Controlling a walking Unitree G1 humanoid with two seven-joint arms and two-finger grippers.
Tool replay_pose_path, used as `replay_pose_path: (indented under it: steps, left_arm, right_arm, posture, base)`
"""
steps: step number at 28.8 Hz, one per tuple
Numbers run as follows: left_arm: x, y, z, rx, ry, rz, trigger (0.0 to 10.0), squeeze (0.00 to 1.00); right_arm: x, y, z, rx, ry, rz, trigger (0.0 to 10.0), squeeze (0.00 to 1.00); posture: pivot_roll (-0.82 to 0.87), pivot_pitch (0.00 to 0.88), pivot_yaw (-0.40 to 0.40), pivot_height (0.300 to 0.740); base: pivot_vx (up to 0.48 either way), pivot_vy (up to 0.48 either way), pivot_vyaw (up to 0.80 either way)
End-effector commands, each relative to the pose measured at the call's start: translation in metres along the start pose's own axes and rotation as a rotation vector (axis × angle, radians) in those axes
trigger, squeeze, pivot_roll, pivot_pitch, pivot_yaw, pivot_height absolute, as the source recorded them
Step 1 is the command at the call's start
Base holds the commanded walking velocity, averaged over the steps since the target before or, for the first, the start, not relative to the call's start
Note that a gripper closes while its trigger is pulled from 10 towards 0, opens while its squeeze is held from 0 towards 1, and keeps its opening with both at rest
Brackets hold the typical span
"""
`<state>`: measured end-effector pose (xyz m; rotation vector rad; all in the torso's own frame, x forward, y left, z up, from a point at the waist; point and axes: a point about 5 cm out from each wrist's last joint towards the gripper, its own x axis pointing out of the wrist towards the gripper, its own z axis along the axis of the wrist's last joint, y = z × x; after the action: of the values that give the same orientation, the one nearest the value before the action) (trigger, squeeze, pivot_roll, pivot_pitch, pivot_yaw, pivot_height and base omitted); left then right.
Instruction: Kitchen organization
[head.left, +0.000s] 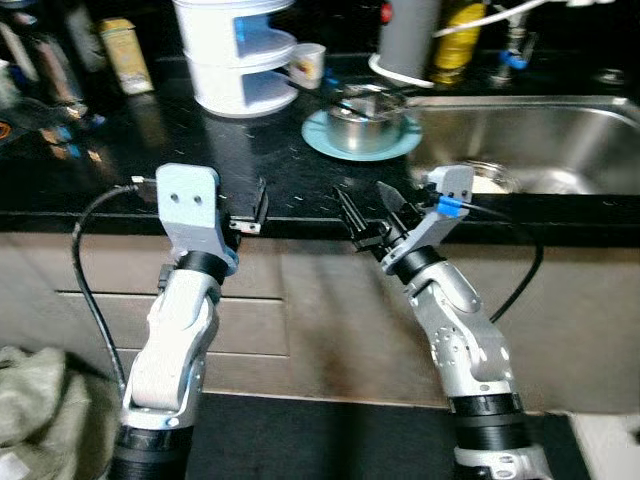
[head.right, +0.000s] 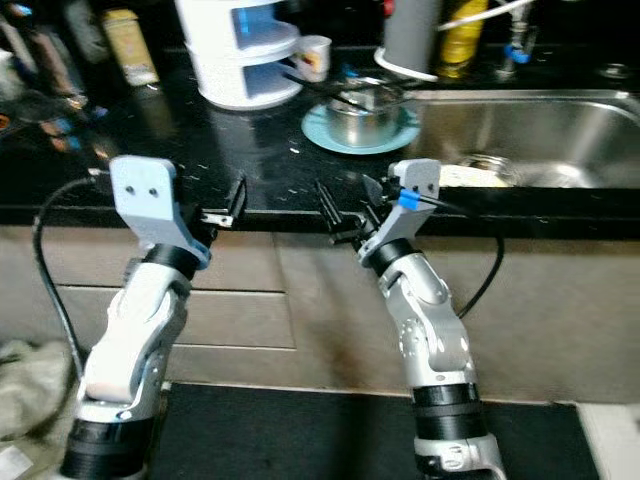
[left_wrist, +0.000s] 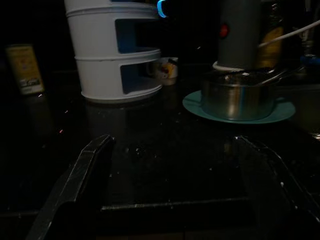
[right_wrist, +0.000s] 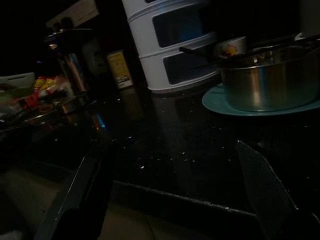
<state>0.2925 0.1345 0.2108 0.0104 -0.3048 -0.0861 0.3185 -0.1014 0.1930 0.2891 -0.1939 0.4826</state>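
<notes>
Black stone countertop (head.left: 120, 180) is running across the frame above pale cabinet drawers (head.left: 270, 320), with a stainless sink (head.left: 560, 140) lying at the robot's right. Both arms are reaching toward the counter's front edge: the left gripper (head.left: 258, 208) and the right gripper (head.left: 372, 218) are each hovering just at that edge, fingers spread apart and holding nothing (both wrist views are showing a wide gap between the black fingers). Well beyond them, a steel pot (head.left: 366, 122) is sitting on a teal plate (head.left: 325, 140) beside the sink, with utensil handles resting across its rim; a white tiered organizer (head.left: 240, 60) is standing near it, a small mug (head.left: 307, 64) between the two, a grey cylindrical appliance (head.left: 405, 38) behind the pot. The pot-and-plate stack is probably the next target. A one-sided grasp on the pot could be dragging the plate toward the counter edge or sink, and the loose utensils could be tipping out.
</notes>
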Motion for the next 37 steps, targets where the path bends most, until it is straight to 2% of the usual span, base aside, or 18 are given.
replay_pose_path:
  steps: [1,12,21,25,37]
  left_arm:
    - [-0.001,0.003,-0.005,-0.005,0.019,0.019,10.0,0.0]
    - [-0.001,-0.001,-0.004,0.004,0.015,-0.006,10.0,0.0]
    - [0.0,0.0,-0.003,0.005,0.013,-0.008,10.0,0.0]
    - [0.001,0.003,-0.003,-0.025,0.011,0.02,10.0,0.0]
    - [0.004,0.01,0.002,-0.008,-0.001,0.042,10.0,0.0]
  right_arm:
    - [0.0,0.0,-0.002,0.006,0.005,-0.002,10.0,0.0]
    - [0.0,0.0,-0.003,0.006,0.005,0.0,10.0,0.0]
    - [0.001,0.001,-0.003,0.005,0.003,0.0,10.0,0.0]
    - [0.0,0.0,-0.003,-0.005,0.006,0.001,10.0,0.0]
    - [0.002,0.0,-0.001,-0.01,-0.004,0.002,10.0,0.0]
  posture:
    - [0.04,0.0,-0.009,0.74]
    - [0.05,0.0,-0.007,0.74]
    - [0.05,0.0,-0.005,0.74]
    - [0.05,0.0,-0.007,0.74]
    - [0.05,0.0,-0.009,0.74]
  base:
    - [0.0,0.0,0.0]
    - [0.0,0.0,0.0]
    - [0.0,-0.472,0.0]
    - [0.0,0.0,0.0]
    - [0.0,0.0,0.0]
